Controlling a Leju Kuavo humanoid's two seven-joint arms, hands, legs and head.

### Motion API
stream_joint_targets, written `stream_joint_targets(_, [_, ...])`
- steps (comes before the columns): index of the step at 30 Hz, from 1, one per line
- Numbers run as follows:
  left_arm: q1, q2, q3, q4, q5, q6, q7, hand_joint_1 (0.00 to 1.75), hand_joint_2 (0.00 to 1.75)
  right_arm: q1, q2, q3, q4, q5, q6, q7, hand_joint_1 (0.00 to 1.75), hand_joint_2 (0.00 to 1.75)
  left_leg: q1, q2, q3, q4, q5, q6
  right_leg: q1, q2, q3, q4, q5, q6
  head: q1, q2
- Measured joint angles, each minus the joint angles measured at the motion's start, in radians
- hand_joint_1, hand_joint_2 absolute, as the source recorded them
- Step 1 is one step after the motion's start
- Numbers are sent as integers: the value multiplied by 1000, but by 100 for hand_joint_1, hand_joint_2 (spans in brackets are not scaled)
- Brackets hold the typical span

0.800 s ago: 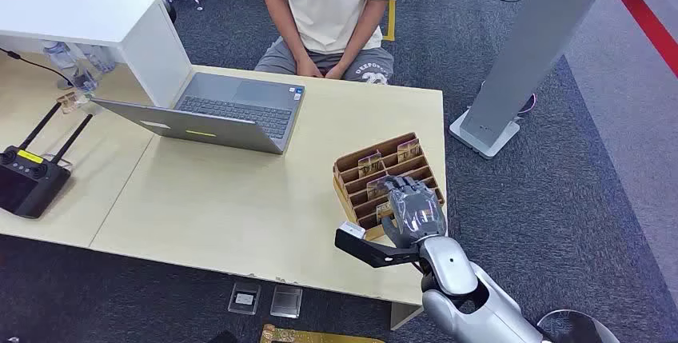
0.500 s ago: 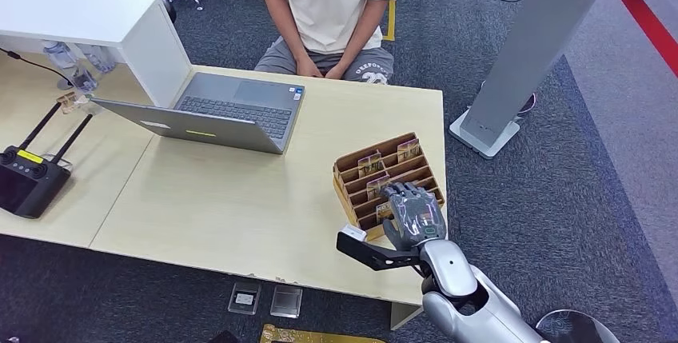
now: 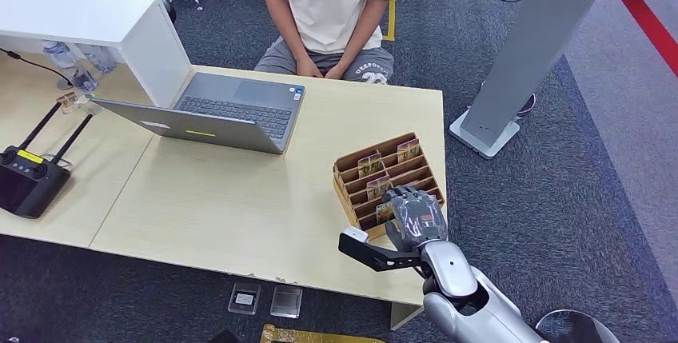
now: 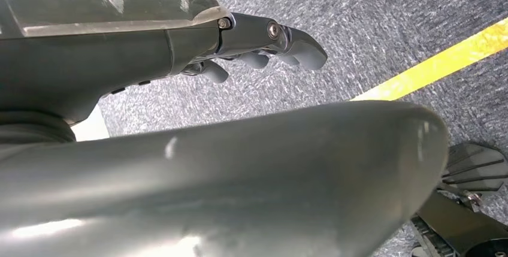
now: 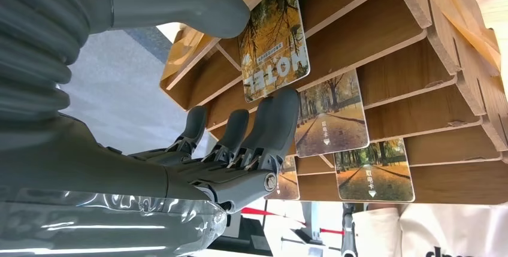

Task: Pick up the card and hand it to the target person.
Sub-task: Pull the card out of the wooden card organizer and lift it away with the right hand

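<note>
The right hand (image 3: 414,219) had drawn back a little toward the robot along the wooden card rack (image 3: 349,169) since the earlier frames, now sitting over its nearest slots. In the right wrist view the thumb lay on one side of the nearest card (image 5: 273,41) and the fingers (image 5: 272,122) reached up on the other, close to it but not plainly clamped; whether the card was truly pinched could not be told. That card stood in its slot, so the pickup looked unfinished. Lifting it out and carrying it across the table (image 3: 240,199) to the seated person (image 3: 324,7) remained. The left hand (image 4: 263,44) hung over the carpet, fingers loosely curled, holding nothing.
</note>
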Motion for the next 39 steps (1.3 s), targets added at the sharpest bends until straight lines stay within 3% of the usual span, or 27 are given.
stream_joint_targets(19, [0,0,0,0,0,0,0,0,0,0,-4,-2,0,-4,0,-2,96,175,0,0,0,0,0,0,0,0,0,0,0,0,0,0])
stream_joint_targets(26, [0,0,0,0,-3,-1,0,0,0,0,-5,-2,0,-5,5,-2,132,175,0,0,0,0,0,0,0,0,0,0,0,0,0,0])
stream_joint_targets(32, [0,0,0,0,-6,4,-4,0,0,0,-6,-2,0,-9,7,-3,133,175,0,0,0,0,0,0,0,0,0,0,0,0,0,0])
stream_joint_targets(36, [-2,0,0,0,-15,28,-17,0,175,-1,-7,-3,0,-17,8,-3,143,175,0,0,0,0,0,0,0,0,0,0,0,0,0,0])
stream_joint_targets(39, [-4,0,0,0,-18,36,-17,0,175,-1,-9,-3,-1,-21,8,-4,145,175,0,0,0,0,0,0,0,0,0,0,0,0,0,0])
